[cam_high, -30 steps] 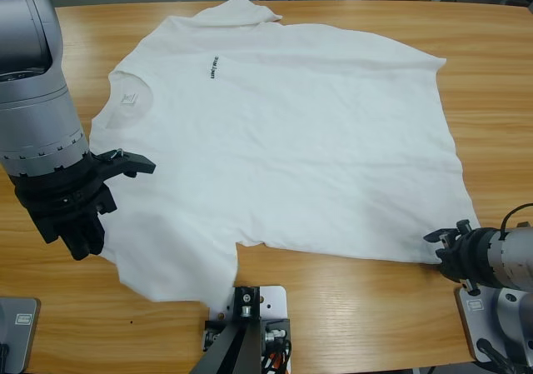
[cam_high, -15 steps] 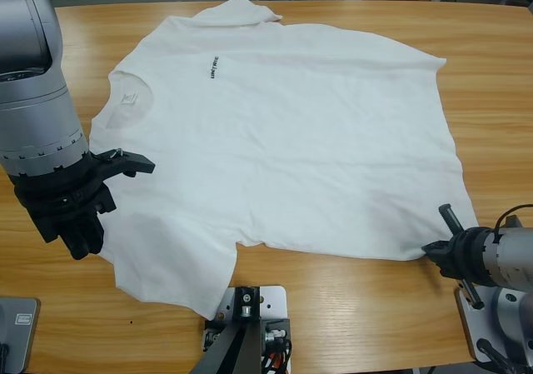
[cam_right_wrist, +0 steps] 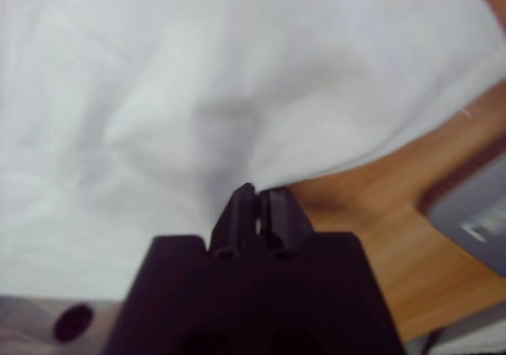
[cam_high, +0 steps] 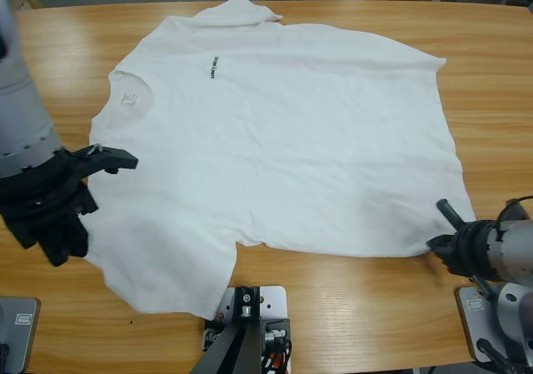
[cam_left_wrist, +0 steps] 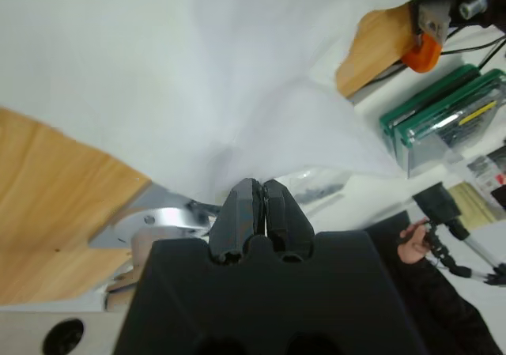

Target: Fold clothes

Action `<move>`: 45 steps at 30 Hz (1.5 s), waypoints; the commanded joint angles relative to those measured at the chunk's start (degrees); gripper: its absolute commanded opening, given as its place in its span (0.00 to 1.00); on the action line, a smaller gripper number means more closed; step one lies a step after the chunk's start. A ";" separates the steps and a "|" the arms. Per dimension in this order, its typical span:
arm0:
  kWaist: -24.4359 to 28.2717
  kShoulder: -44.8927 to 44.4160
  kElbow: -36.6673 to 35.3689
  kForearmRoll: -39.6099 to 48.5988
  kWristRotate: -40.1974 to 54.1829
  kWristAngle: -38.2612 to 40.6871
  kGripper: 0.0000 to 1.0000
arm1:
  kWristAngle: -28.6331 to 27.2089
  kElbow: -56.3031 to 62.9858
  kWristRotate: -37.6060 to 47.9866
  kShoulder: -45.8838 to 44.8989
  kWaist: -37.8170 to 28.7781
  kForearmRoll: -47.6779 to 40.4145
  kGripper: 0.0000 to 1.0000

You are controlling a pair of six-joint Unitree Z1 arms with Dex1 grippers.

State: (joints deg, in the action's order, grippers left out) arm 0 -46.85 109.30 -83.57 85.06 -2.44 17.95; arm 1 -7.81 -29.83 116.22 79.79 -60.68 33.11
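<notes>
While both grippers' fingers pinch the T-shirt [cam_high: 283, 132] on the table [cam_high: 500, 82], a person's hand [cam_left_wrist: 413, 244] shows beyond.

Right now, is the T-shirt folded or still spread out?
Spread out: the T-shirt lies flat on the table, with chest print visible.

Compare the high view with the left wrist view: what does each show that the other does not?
Only the high view shows the whole T-shirt spread on the table, its chest print, neck label, and the right end effector at the hem corner. Only the left wrist view shows the left end effector pinching fabric, plus a person's hand on a tripod. Both show white cloth on wood.
</notes>
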 commanded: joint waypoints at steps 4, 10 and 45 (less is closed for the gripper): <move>-6.84 -5.56 5.35 2.92 -8.37 5.66 0.00 | 1.22 -5.17 -3.21 -4.01 -0.41 12.12 0.00; -7.28 -3.85 3.68 2.88 -8.90 5.76 0.00 | 0.71 -7.47 -8.87 0.93 -0.41 9.93 0.00; 16.37 17.43 -41.81 9.95 -2.66 -7.19 0.00 | -0.89 -23.78 -56.08 19.70 33.36 -5.60 0.00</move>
State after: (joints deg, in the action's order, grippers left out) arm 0 -31.75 121.13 -123.07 86.59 -6.05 12.84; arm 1 -10.46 -53.05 62.53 93.59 -29.46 28.05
